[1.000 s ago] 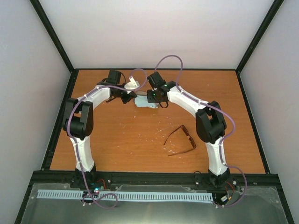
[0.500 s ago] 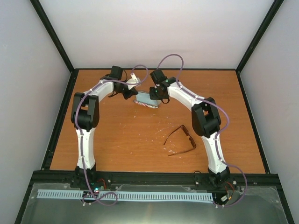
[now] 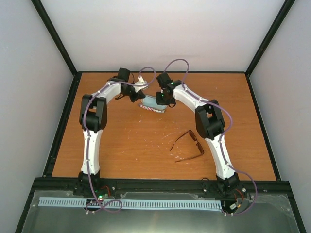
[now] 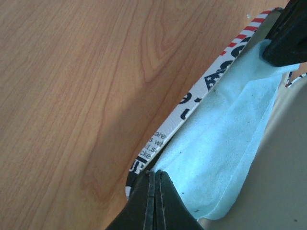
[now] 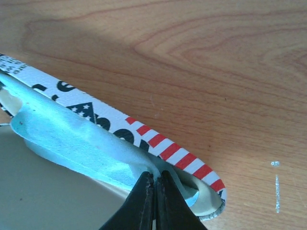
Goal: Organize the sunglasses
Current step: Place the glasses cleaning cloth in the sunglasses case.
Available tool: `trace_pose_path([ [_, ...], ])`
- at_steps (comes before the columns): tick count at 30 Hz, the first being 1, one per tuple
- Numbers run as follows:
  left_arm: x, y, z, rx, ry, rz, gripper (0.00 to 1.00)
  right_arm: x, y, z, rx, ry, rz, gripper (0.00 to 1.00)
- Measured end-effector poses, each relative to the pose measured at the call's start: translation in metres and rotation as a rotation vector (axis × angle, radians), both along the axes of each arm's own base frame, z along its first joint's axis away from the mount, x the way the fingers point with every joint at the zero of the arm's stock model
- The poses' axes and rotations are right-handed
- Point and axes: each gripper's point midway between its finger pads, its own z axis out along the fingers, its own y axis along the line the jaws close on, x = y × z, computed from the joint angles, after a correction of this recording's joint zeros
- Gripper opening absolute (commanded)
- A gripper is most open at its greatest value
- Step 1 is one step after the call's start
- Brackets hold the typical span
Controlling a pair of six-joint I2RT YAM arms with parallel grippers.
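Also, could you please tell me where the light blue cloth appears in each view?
Top external: light blue cloth, upper middle of the picture.
Left wrist: cloth lower right, pinched by the left gripper.
Right wrist: cloth lower left, pinched by the right gripper.
Shared landmark: the striped case edge running alongside it.

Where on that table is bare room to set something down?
Bare wood lies between the left arm and the sunglasses, and right of the right arm to the table edge. Crowded: far middle, where left fingers and right fingers pinch the cloth at the case.
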Motion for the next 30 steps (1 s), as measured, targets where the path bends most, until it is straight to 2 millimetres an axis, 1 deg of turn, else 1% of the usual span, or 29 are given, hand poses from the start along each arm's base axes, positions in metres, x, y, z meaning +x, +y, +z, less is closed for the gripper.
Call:
trace_pose_path([
  [6, 0.007, -0.002, 0.005, -0.005, -0.011, -0.004, 0.01, -0.001, -0.006, -0.005, -0.019, 0.02, -0.006, 0.03],
  [9, 0.009, -0.003, 0.005, -0.01, -0.013, -0.007, 0.05, 0.0, -0.008, -0.005, -0.022, 0.019, -0.01, 0.03],
  [13, 0.011, -0.004, 0.002, -0.01, -0.009, -0.013, 0.22, 0.002, -0.009, -0.003, -0.02, 0.016, -0.013, 0.04],
  [15, 0.011, -0.004, -0.001, -0.008, -0.005, -0.015, 0.33, 0.004, -0.01, -0.001, -0.018, 0.013, -0.017, 0.1],
  [18, 0.009, -0.004, -0.003, -0.006, 0.003, -0.016, 0.5, 0.009, -0.011, 0.0, -0.016, 0.009, -0.023, 0.14],
  [21, 0.01, -0.003, -0.002, -0.005, 0.001, -0.015, 0.58, 0.01, -0.012, 0.001, -0.018, 0.012, -0.027, 0.14],
  [23, 0.011, -0.003, -0.001, -0.004, -0.003, -0.015, 0.61, 0.01, -0.014, 0.001, -0.02, 0.014, -0.028, 0.15],
  [25, 0.012, -0.003, 0.0, -0.003, -0.005, -0.015, 0.67, 0.01, -0.015, 0.001, -0.022, 0.018, -0.029, 0.19],
  [27, 0.012, -0.003, 0.0, -0.001, -0.002, -0.012, 0.83, 0.009, -0.016, 0.0, -0.025, 0.023, -0.033, 0.23],
  [28, 0.012, -0.003, 0.0, 0.001, -0.003, -0.012, 0.97, 0.008, -0.017, -0.001, -0.029, 0.026, -0.032, 0.24],
  [29, 0.012, -0.002, 0.0, 0.002, -0.001, -0.009, 0.99, 0.008, -0.017, -0.001, -0.031, 0.028, -0.034, 0.26],
  [30, 0.011, -0.002, -0.001, 0.003, 0.003, -0.005, 1.0, 0.007, -0.018, -0.001, -0.036, 0.029, -0.035, 0.29],
])
